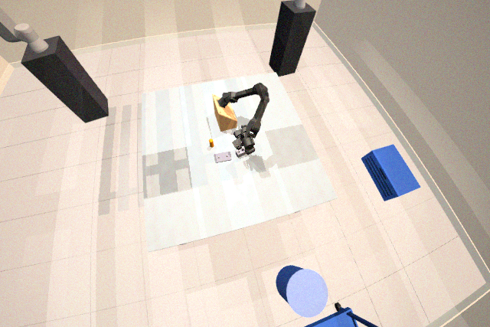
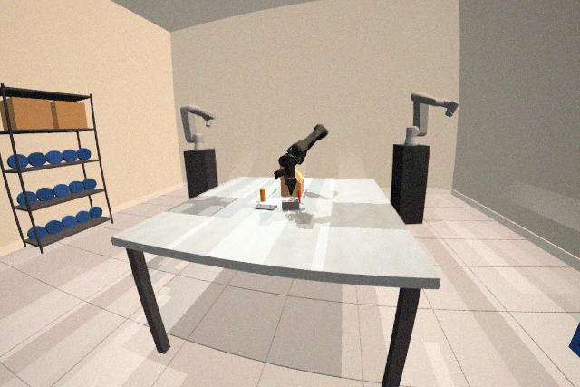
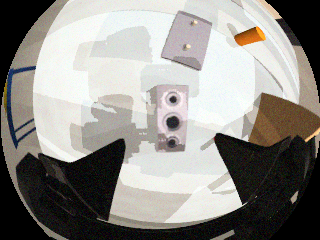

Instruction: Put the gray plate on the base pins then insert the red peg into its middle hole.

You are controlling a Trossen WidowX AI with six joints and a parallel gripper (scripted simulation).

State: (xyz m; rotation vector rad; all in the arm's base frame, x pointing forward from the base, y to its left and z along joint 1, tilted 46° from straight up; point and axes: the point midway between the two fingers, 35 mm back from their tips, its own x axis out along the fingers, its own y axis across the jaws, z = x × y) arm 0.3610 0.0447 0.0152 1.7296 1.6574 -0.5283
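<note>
— Black hand (image 3: 170,160), how is it posed?
— Pointing down over the bench (image 2: 262,251), fingers spread wide, holding nothing. Directly below lies one gray plate (image 3: 172,120) with three holes.
— Beyond it?
— One flat base (image 3: 188,40) with two pins, one orange cylinder (image 3: 250,35), one red peg (image 2: 298,194) standing upright.

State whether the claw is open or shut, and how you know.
Open. In the wrist view the claw has its fingers spread wide above the gray plate, nothing between them.
</note>
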